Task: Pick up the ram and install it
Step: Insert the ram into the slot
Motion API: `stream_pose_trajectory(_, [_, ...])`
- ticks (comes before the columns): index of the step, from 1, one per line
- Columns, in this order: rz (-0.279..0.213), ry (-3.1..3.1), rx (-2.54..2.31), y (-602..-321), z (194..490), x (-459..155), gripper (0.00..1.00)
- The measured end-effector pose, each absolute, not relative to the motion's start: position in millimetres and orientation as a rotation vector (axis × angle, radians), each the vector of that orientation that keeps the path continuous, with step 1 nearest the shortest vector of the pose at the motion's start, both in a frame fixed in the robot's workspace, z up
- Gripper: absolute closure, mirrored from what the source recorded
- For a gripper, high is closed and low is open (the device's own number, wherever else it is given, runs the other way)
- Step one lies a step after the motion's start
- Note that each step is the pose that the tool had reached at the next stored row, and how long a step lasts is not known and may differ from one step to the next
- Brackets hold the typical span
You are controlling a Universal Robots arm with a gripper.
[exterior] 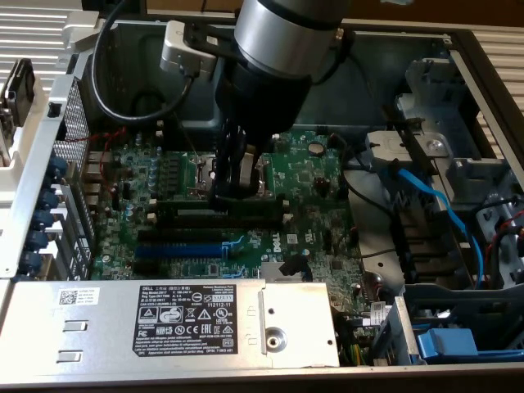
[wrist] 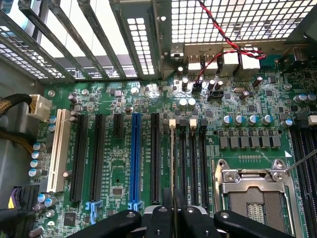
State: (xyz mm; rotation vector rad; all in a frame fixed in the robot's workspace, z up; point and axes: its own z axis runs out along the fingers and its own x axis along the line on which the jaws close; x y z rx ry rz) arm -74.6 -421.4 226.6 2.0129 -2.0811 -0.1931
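The ram [exterior: 190,208] is a long dark stick with a small white label. It stands on edge along the black memory slots [exterior: 262,219] of the green motherboard [exterior: 319,188] inside the open computer case. My gripper [exterior: 237,195] comes straight down from above and is shut on the middle of the ram. In the wrist view the ram [wrist: 172,163] shows edge-on as a thin line running away from my gripper [wrist: 173,207], in line with the memory slot [wrist: 191,158] group nearest the expansion slots. I cannot tell how deep it sits in the slot.
A blue expansion slot [wrist: 134,158] and black ones lie beside the memory slots. The CPU socket [wrist: 252,193] is on their other side. A silver power supply [exterior: 164,319] is at the front. Blue cables [exterior: 434,205] and a drive cage are at the exterior view's right. Red and black wires [wrist: 233,44] cross the rear grille.
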Motion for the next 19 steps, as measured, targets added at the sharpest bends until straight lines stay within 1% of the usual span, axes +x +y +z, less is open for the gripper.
stream_pose_trajectory(19, [-0.193, -2.081, 2.013, -420.0, 225.9, -75.1, 0.87])
